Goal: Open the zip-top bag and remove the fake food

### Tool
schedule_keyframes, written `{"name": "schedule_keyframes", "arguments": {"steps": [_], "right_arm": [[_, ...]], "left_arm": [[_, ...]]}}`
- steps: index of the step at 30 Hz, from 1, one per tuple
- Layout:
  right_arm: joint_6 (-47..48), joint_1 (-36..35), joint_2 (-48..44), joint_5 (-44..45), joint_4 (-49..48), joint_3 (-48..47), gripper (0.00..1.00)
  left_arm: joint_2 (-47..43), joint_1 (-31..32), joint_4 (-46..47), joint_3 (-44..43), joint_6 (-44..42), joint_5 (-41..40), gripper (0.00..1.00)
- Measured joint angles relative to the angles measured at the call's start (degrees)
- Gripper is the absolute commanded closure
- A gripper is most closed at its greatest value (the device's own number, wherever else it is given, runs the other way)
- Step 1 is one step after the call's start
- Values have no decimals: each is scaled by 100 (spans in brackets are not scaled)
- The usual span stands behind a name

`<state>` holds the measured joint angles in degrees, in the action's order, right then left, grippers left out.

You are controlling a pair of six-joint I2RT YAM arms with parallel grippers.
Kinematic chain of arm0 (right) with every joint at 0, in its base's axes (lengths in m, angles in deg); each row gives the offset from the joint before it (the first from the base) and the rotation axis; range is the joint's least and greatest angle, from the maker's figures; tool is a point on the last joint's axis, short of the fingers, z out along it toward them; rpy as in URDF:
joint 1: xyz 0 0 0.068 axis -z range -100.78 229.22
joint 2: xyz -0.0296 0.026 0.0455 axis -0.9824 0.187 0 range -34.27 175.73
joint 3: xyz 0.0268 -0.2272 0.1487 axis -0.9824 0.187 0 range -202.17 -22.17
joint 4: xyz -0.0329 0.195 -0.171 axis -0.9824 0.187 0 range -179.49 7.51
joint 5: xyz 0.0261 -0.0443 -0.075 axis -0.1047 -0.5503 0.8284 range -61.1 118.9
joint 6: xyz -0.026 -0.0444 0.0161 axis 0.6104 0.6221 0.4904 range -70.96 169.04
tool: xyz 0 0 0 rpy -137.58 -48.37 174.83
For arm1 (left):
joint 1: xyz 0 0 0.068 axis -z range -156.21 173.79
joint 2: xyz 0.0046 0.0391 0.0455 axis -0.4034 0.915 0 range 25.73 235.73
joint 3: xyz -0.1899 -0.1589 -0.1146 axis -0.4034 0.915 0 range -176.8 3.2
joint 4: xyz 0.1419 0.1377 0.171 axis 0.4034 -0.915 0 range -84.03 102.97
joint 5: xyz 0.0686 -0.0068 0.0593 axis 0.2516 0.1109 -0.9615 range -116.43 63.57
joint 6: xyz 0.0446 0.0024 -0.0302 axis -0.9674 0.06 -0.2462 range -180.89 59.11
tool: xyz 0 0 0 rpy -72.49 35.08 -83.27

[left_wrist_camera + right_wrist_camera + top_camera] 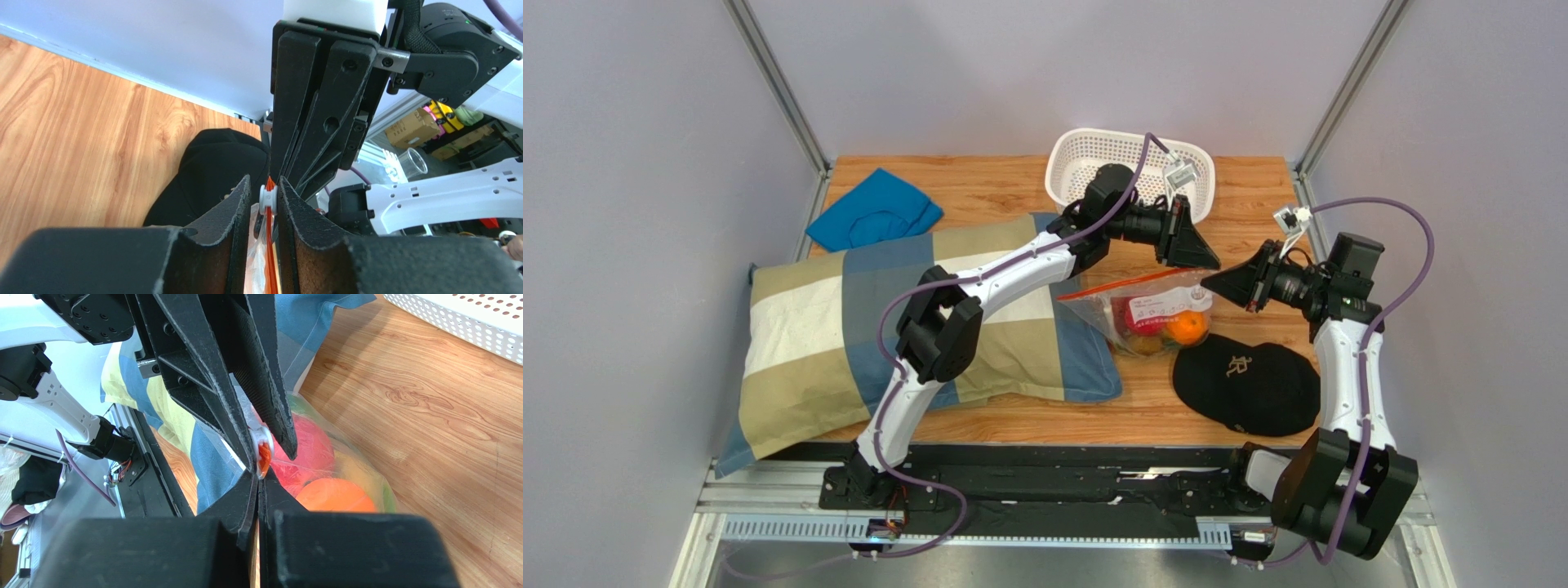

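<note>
The clear zip-top bag [1136, 316] hangs from my grippers between pillow and cap, its orange-red zip strip [1136, 284] lifted at the right end. Inside show fake food: a red apple [1140, 315], an orange [1188, 327] and yellow-green pieces. My left gripper [1208, 259] is shut on the white zip slider [266, 197], with the strip [270, 257] running between its fingers. My right gripper [1214, 284] meets it tip to tip and is shut on the strip's end [264, 459]. In the right wrist view the apple [313, 450] and orange [334, 496] sit just behind the right gripper [259, 478].
A black cap [1247, 382] lies right of the bag, under my right arm. A checked pillow [891, 331] fills the left half. A white perforated basket [1100, 157] stands at the back. A blue cloth [873, 211] lies at the back left.
</note>
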<state>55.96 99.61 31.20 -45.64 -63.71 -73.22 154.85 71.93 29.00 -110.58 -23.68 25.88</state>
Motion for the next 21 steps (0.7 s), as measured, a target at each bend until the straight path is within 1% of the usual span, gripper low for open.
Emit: {"name": "schedule_keyframes", "arguments": {"steps": [1, 5, 7, 8, 9, 14, 17, 19, 21], "right_arm": [[-2, 0, 2, 2, 0, 0, 100], [-2, 0, 7, 13, 11, 0, 100], [-2, 0, 20, 44, 35, 0, 100], [-2, -2, 22, 55, 35, 0, 100], [-2, -7, 22, 57, 35, 0, 100], [-7, -7, 22, 125, 31, 0, 100], [-149, -17, 22, 417, 24, 0, 100], [-356, -20, 22, 671, -15, 11, 100], [-640, 11, 22, 903, -107, 22, 100]], "left_arm": [[0, 0, 4, 17, 2, 15, 72], [-13, -2, 107, 192, 4, 74, 86], [-31, -9, 188, 286, 9, 76, 91], [-33, -11, 216, 302, 13, 76, 98], [-33, -11, 243, 306, 17, 85, 100], [-59, -13, 249, 341, -11, 26, 100], [-225, -37, 2, 483, -175, -245, 100], [-505, -50, -166, 831, -328, -470, 100], [-1003, -103, -345, 1506, -533, -702, 100]]}}
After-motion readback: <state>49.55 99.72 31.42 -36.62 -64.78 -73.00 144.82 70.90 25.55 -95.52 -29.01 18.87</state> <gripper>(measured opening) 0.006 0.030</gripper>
